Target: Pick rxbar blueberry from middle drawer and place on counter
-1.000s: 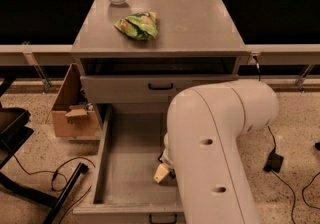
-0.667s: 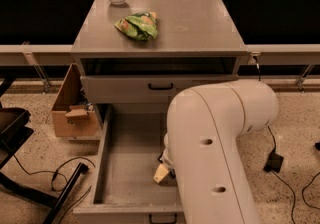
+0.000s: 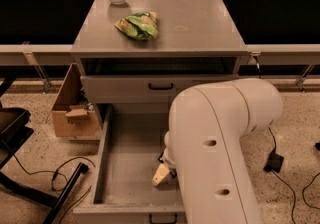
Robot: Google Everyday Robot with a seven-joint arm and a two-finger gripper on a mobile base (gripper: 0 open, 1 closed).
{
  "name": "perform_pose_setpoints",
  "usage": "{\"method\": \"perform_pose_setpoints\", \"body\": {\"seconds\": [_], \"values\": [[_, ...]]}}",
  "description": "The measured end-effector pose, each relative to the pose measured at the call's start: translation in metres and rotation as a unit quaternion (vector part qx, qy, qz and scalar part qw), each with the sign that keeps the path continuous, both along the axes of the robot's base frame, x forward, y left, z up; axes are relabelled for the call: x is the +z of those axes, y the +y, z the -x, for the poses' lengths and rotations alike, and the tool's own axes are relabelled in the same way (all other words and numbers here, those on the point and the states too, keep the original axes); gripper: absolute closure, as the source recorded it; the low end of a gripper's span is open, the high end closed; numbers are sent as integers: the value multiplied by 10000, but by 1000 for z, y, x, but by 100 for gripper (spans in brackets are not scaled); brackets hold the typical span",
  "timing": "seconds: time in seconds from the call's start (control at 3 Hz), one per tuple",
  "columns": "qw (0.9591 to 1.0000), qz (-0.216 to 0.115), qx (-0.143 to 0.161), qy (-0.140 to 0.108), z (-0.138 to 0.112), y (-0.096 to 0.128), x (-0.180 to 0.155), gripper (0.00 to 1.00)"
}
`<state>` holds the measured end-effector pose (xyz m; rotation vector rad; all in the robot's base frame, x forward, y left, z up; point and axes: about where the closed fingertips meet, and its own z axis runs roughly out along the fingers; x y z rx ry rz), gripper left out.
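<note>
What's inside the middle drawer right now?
In the middle drawer: bare grey floor on the left, gripper down inside near the front. The arm covers the right side; no rxbar blueberry visible.

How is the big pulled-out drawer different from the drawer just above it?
The middle drawer is pulled far out, so its grey floor shows; the upper drawer is pushed in, showing only its front. The gripper reaches down inside the middle drawer, while nothing touches the upper drawer. Both are grey with a small black handle.
</note>
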<state>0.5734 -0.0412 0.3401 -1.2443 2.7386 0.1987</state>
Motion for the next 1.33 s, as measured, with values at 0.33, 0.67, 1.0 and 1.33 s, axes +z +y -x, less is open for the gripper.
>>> {"method": "perform_pose_setpoints", "body": {"seconds": [0.33,0.67,1.0,1.33], "values": [[10000,0,0,0,0,0,0,2],[10000,0,0,0,0,0,0,25],[10000,0,0,0,0,0,0,48],[10000,0,0,1,0,0,0,71]]}}
